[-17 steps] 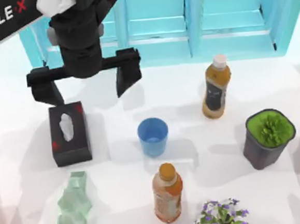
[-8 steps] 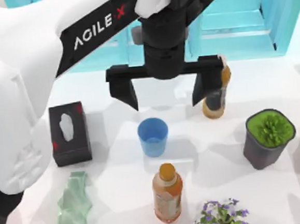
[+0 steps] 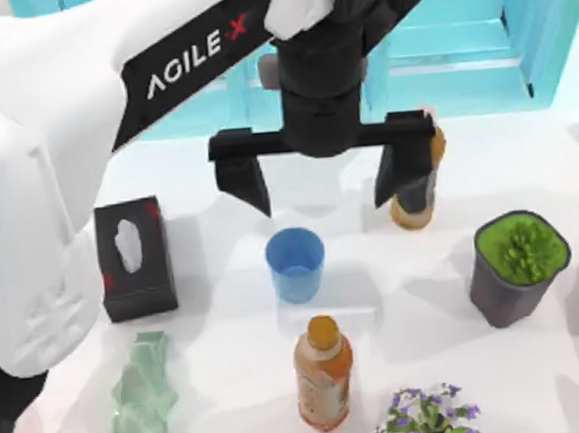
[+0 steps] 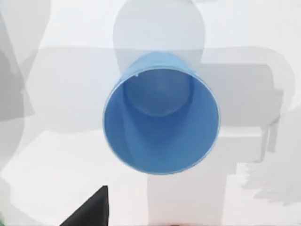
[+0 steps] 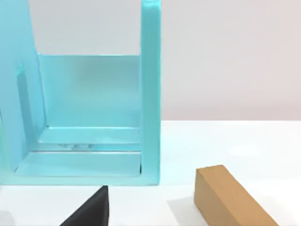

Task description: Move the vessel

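The vessel, a small light-blue cup (image 3: 295, 264), stands upright and empty near the middle of the table. My left gripper (image 3: 323, 196) hangs open just behind and above it, its black fingers spread wider than the cup and touching nothing. The left wrist view looks straight down into the cup (image 4: 161, 117), with one black fingertip (image 4: 89, 212) at the edge. My right arm is parked off to the right; its wrist view shows one black fingertip (image 5: 91, 212) set well off centre, with nothing held.
Around the cup stand a black tissue box (image 3: 132, 257), a tea bottle (image 3: 323, 372) in front, another bottle (image 3: 418, 191) partly behind the right finger, a potted plant (image 3: 517, 264), a green wavy vase (image 3: 139, 404) and flowers (image 3: 426, 418). A teal cabinet (image 3: 456, 33) lines the back. A tan block (image 5: 230, 197) lies near the right wrist.
My left arm swung from over the tissue box rightward to behind the cup, then barely shifted in the last half second. Its fingers stayed open. The cup has not moved.
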Available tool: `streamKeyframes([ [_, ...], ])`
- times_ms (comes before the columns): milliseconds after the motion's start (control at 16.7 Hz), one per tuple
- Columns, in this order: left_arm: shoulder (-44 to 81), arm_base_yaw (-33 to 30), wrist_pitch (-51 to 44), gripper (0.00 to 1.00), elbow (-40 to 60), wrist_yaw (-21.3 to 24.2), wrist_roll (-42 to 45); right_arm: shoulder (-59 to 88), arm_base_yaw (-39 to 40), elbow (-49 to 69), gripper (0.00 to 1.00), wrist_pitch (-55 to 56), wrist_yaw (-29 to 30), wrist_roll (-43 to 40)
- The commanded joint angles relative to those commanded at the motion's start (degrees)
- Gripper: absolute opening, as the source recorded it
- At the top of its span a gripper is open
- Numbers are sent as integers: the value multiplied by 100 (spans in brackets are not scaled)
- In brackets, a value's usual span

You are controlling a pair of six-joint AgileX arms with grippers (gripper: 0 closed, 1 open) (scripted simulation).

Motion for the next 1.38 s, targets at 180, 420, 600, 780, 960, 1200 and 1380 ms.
streamKeyframes([
  [180,24,0,553,100,-545,3,12,0,0,0,100,0,0,0],
  [420,95,0,1630,100,-1516,4,11,0,0,0,100,0,0,0],
  [600,138,-5,2061,100,-1934,4,6,0,0,0,100,0,0,0],
  [780,141,-6,2083,100,-1956,4,6,0,0,0,100,0,0,0],
  [960,141,-6,2083,85,-1956,4,6,0,0,0,100,0,0,0],
  [1200,141,-6,2083,55,-1956,4,6,0,0,0,100,0,0,0],
  [1380,141,-6,2083,32,-1956,4,6,0,0,0,100,0,0,0],
])
